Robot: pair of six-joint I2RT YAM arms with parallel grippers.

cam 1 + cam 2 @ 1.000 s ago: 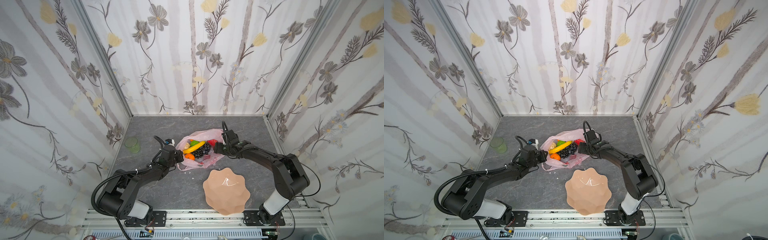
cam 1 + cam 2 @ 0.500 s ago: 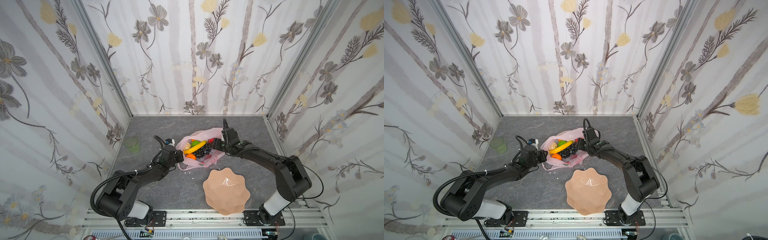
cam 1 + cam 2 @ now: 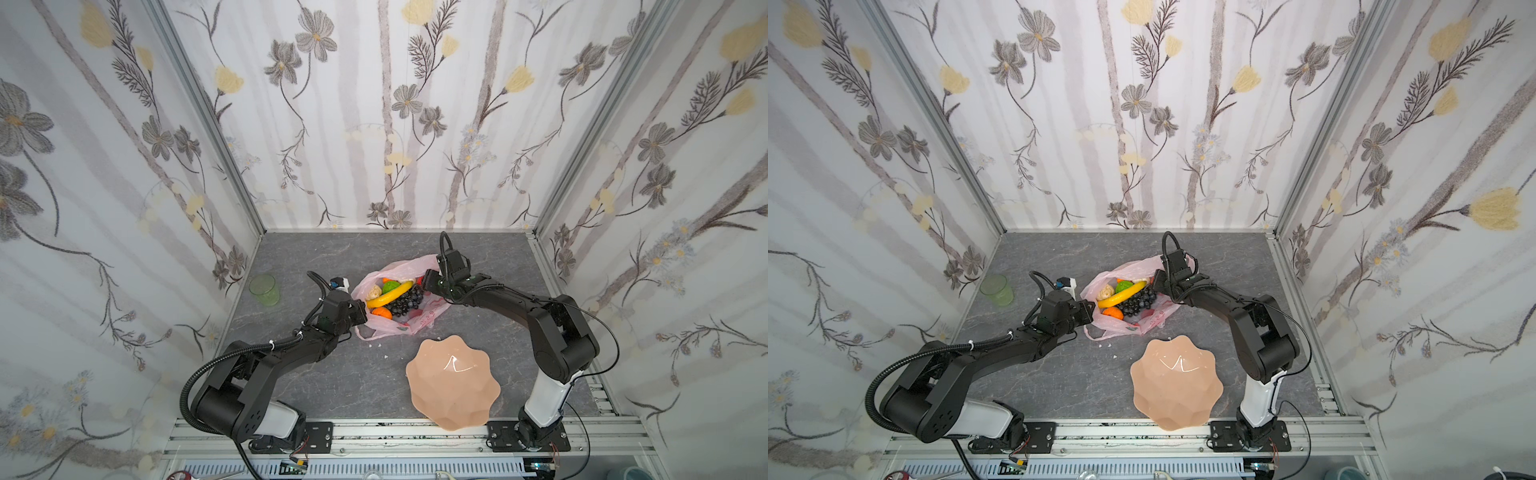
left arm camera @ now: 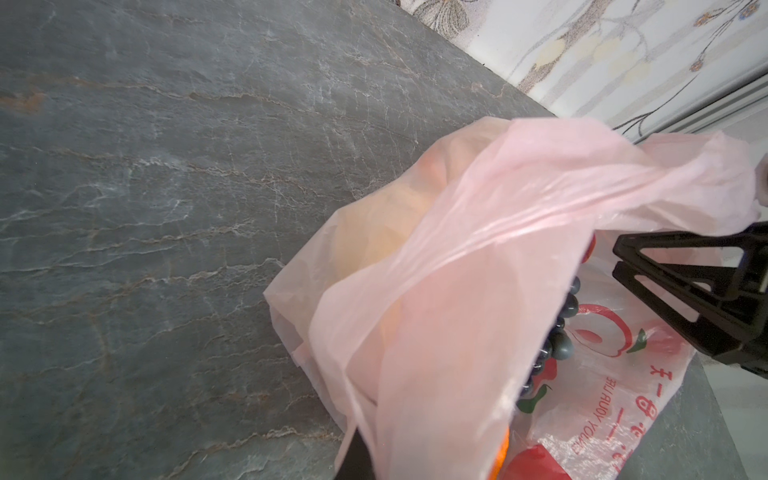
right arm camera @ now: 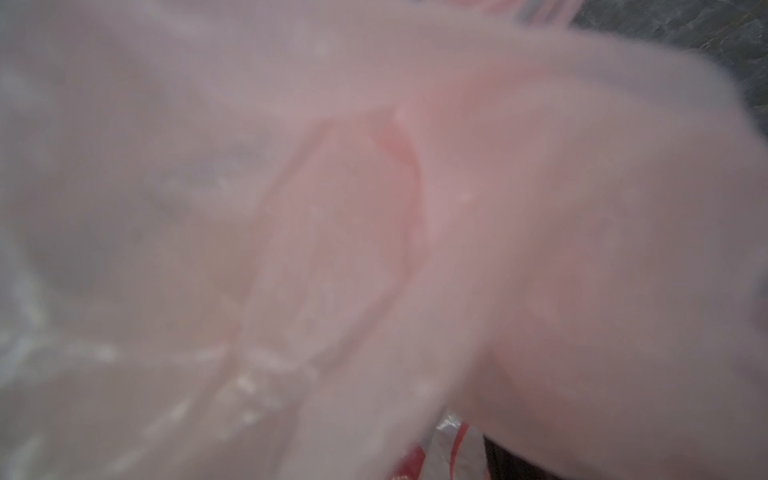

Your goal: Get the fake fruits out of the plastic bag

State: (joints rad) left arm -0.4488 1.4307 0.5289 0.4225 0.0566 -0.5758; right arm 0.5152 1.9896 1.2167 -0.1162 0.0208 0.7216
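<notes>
Grey marbled bench [image 3: 332,374] boxed in by flowered walls. Near the middle of both top views, pink bag [image 3: 415,326] [image 3: 1142,323], mouth gaping upward. Holds the fruits [image 3: 399,297]: banana [image 3: 390,293] slanting across the pile, grapes [image 3: 407,302] touching its lower right side, orange [image 3: 381,312] below, green fruit [image 3: 390,286] and beige fruit [image 3: 375,292] above. At the bag's lower left rim, left hand [image 3: 360,316], pressed together on the plastic, with stretched folds in the left wrist view. At the upper right rim, right hand [image 3: 428,279], against the plastic; cannot tell whether apart or together. Blurred pink film across the right wrist view. Lower right, peach plate [image 3: 453,382], apart from the bag. Far left, green cup [image 3: 264,289].
</notes>
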